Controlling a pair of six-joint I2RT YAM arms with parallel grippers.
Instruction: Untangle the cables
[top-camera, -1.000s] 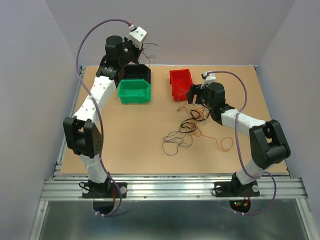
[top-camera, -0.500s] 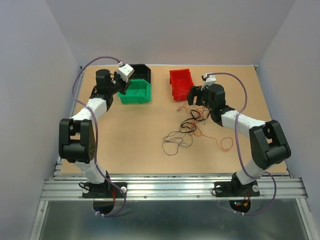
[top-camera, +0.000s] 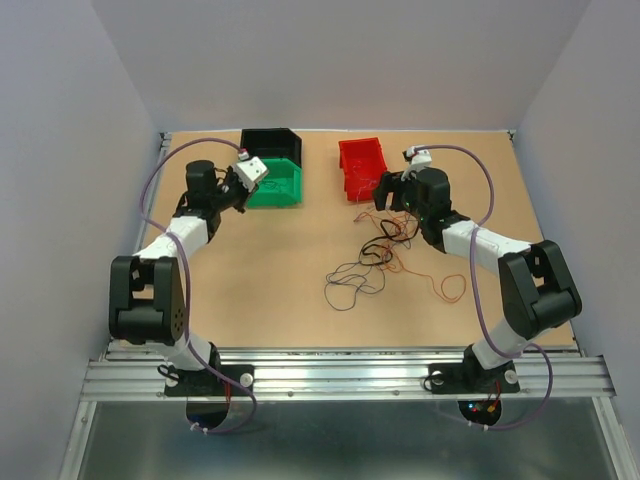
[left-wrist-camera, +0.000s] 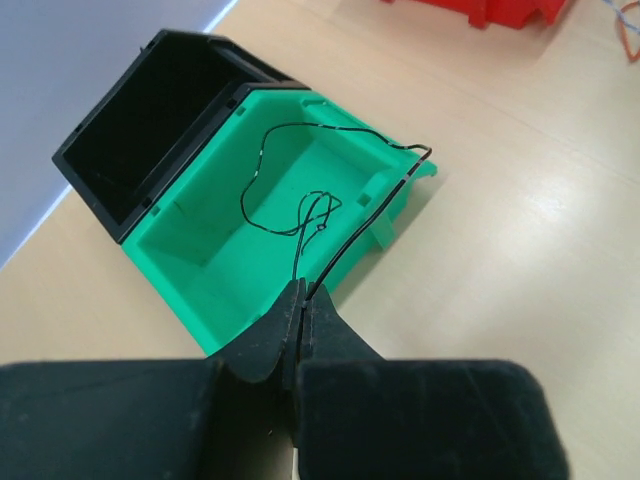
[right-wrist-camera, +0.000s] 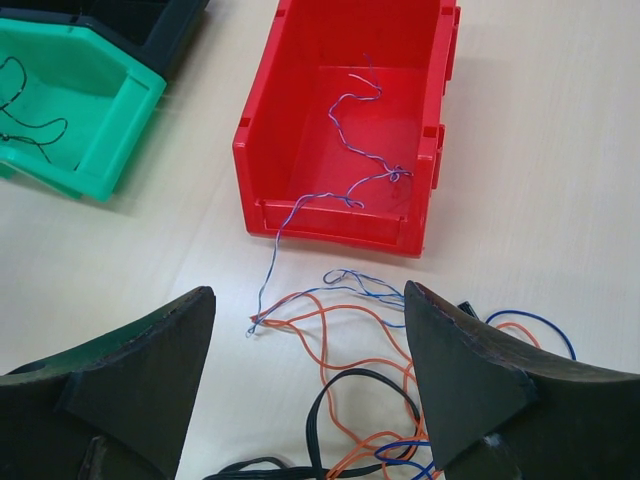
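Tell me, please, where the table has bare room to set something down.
Free: the wide patch between the left arm, the green bin and the cables; also the gap between it and the red bin. Crowded: in front of the red bin, where the cables spread.

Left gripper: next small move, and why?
Probably open the left gripper and release. It is shut on the black wire, whose loops lie inside the green bin, with one strand draped over the bin's rim. Letting go should drop the rest of the wire into the bin or leave it at the rim.
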